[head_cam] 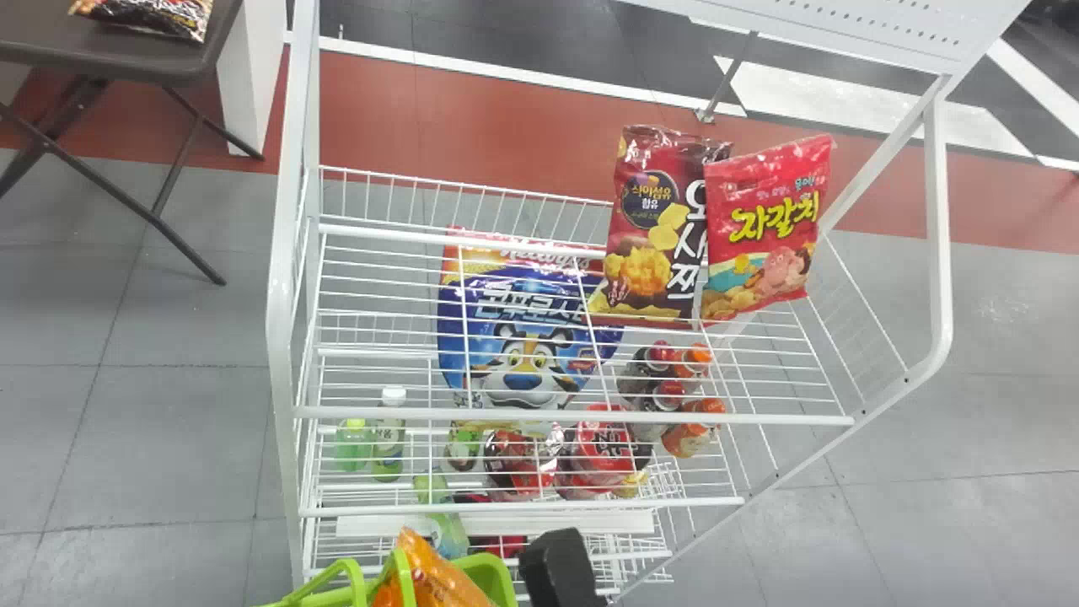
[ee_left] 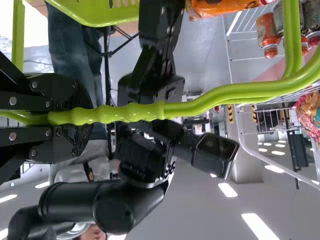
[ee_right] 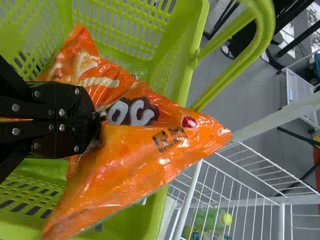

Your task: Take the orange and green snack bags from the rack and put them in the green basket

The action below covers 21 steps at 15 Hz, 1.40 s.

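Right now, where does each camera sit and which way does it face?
Head view: on the head, looking forward and down at the white wire rack; a black arm part shows at the bottom.
Left wrist view: on the left wrist, looking across toward the right arm; left gripper is shut on green plastic handles.
Right wrist view: on the right wrist, looking down into the green plastic basket; right gripper pinches the shiny orange bag.
All share rack, basket, bag.

Beside the white rack, the basket is lime green; the snack bag is orange, its large letters white on dark.
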Available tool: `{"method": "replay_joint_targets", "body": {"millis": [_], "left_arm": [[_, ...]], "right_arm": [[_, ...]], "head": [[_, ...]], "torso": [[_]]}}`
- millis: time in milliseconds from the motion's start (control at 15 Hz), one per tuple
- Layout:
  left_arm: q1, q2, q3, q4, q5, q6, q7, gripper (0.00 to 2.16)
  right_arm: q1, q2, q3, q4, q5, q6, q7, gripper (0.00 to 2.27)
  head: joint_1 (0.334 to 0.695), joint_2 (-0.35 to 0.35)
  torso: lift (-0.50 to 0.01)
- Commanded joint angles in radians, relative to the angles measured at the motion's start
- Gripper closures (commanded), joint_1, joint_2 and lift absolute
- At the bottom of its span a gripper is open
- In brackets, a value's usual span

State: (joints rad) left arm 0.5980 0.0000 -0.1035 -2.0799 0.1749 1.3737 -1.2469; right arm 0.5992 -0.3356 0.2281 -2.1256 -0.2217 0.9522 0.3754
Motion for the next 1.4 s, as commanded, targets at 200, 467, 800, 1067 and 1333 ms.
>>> {"method": "replay_joint_targets", "body": {"millis": [200,467,800,1067,1333], "left_arm": [[0.017,-0.003,-0.001,-0.019,-0.008,-0.003,0.001,2.15],[0.011,-0.003,-0.004,-0.014,-0.008,-0.003,0.004,2.15],[0.013,-0.003,-0.004,-0.016,-0.008,-0.003,0.006,2.15],[0.011,-0.003,-0.005,-0.017,-0.008,-0.003,0.007,2.15],[0.011,-0.003,-0.005,-0.011,-0.008,-0.015,0.011,2.15]], "right_arm": [[0.048,-0.033,0.031,-0.063,0.008,0.060,-0.013,1.01],[0.129,-0.039,-0.112,-0.234,-0.035,0.262,-0.007,0.05],[0.126,-0.026,-0.303,-0.373,-0.099,0.495,0.011,0.06],[0.108,0.030,-0.429,-0.390,-0.162,0.302,0.008,0.05],[0.123,0.073,-0.426,-0.344,-0.153,-0.306,-0.019,0.05]], "head": [[0.695,-0.350],[0.695,-0.350],[0.695,-0.350],[0.695,-0.350],[0.695,-0.350]], "torso": [[0.000],[0.000],[0.000],[0.000],[0.000]]}}
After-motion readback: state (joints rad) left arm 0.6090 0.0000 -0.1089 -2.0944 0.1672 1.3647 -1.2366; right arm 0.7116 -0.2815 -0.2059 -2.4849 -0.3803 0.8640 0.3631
